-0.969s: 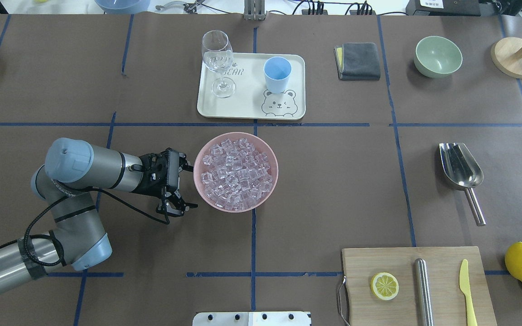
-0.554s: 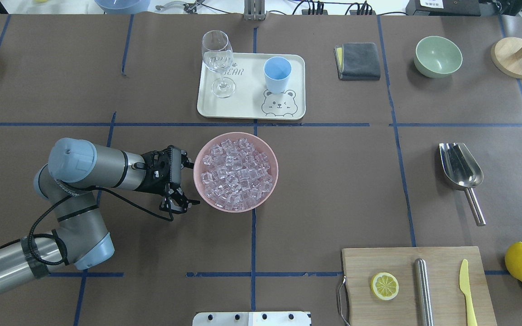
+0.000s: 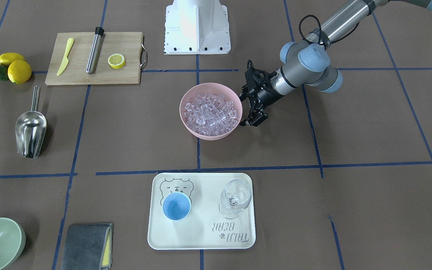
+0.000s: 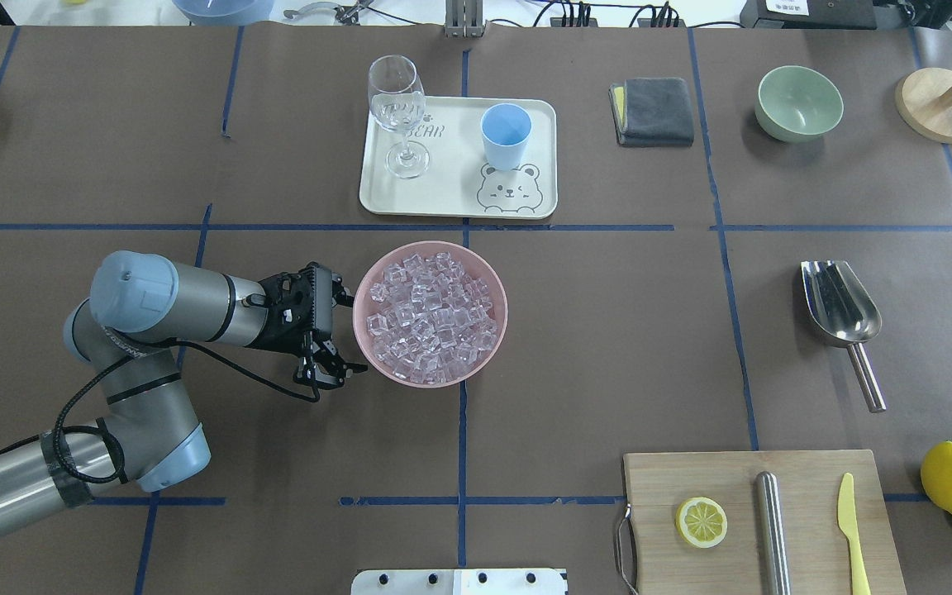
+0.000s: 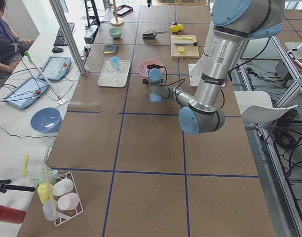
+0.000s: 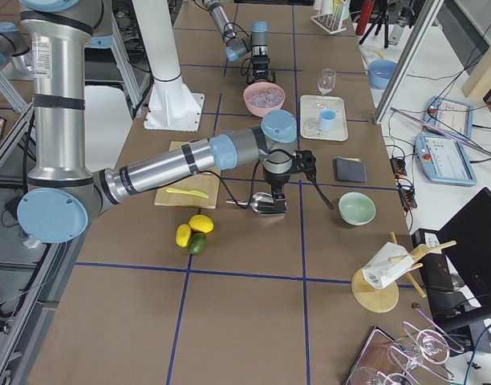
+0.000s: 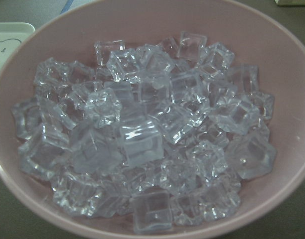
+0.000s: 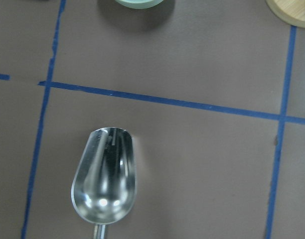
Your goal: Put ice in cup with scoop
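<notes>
The ice [image 4: 430, 318] fills a pink bowl [image 4: 502, 314] at the table's middle, and it takes up nearly the whole left wrist view [image 7: 142, 134]. My left gripper [image 4: 347, 333] slants down at the bowl's left rim, open, holding nothing. The light-blue cup [image 4: 506, 136] stands upright on a cream tray [image 4: 451, 194]. The steel scoop [image 4: 840, 306] lies flat at the right, handle toward me. My right gripper [image 6: 271, 202] hangs high over the table, right of the scoop [image 8: 105, 174]. It shows best in the exterior right view, and it is open.
A wine glass [image 4: 397, 107] shares the tray with the cup. A grey cloth [image 4: 654, 111] and a green bowl [image 4: 798, 103] sit at the far right. A cutting board [image 4: 740, 487] with a lemon slice, a steel cylinder and a knife lies near right, beside lemons [image 4: 951, 478].
My left gripper has edged right, closer to the pink bowl's rim. The scoop, cup and ice have not moved.
</notes>
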